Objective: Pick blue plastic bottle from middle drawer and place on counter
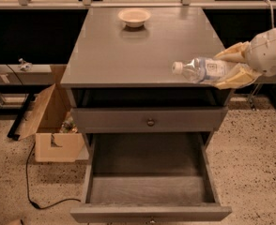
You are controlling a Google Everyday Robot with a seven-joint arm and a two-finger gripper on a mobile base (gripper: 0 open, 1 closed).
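Observation:
My gripper [225,68] reaches in from the right edge and is shut on the blue plastic bottle [201,70]. The bottle is clear with a white cap and a pale label. It lies on its side in the air, cap pointing left, over the right front part of the counter [124,55]. The cream fingers [232,54] clamp its back half from above and below. The middle drawer [149,179] stands pulled wide open below, and its grey floor is bare.
A cream bowl [134,17] sits at the back middle of the counter. The top drawer [149,119] with its round knob is shut. An open cardboard box [51,125] and a black cable [34,186] lie on the speckled floor to the left.

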